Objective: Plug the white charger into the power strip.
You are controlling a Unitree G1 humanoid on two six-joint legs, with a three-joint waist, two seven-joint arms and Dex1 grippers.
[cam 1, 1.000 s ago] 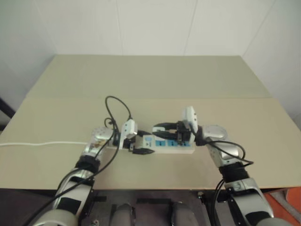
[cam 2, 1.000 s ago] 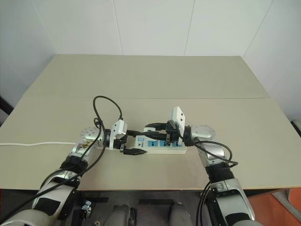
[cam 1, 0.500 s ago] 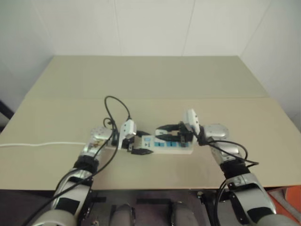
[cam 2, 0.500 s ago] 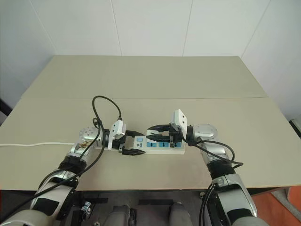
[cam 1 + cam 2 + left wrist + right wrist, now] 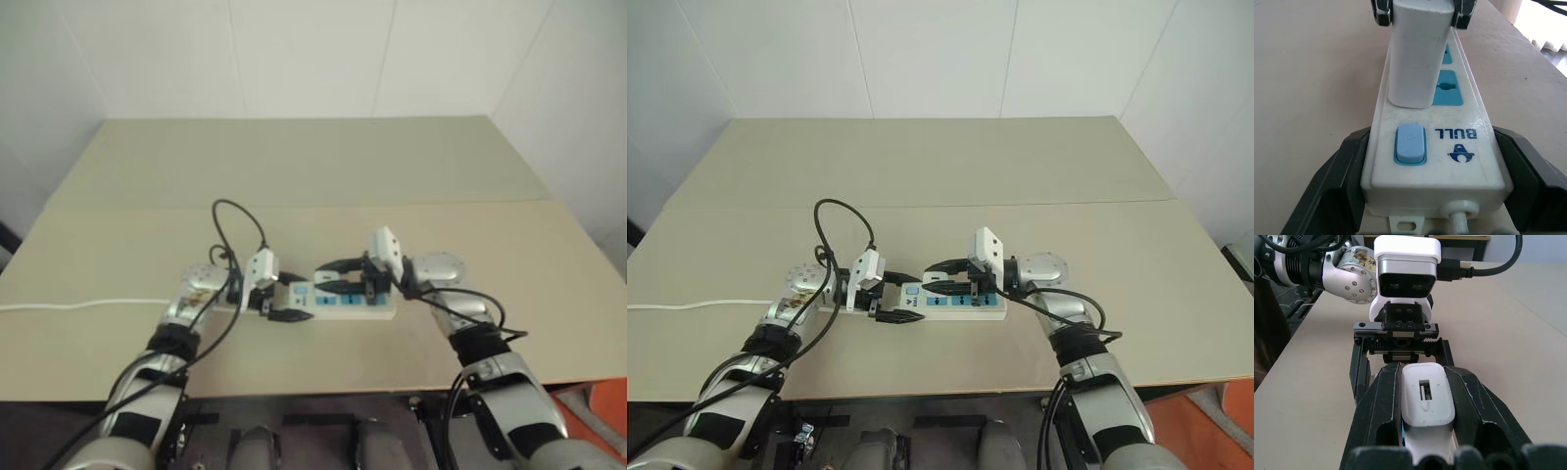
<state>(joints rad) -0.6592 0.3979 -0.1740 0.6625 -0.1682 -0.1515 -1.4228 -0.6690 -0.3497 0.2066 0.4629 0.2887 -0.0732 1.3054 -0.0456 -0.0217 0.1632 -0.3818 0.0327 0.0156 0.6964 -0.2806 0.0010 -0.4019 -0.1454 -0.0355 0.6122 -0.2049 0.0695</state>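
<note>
The white charger looks light, rigid and smooth (slippery, I judge), so I pinch its flat sides in my right gripper, standing it on the power strip. My left gripper clamps the strip's switch end.

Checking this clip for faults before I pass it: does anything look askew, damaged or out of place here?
Nothing stands out. The power strip lies flat on the table, clamped at its switch end by the left gripper. The white charger stands upright on the strip's first socket, gripped by the right gripper. No damage shows.
</note>
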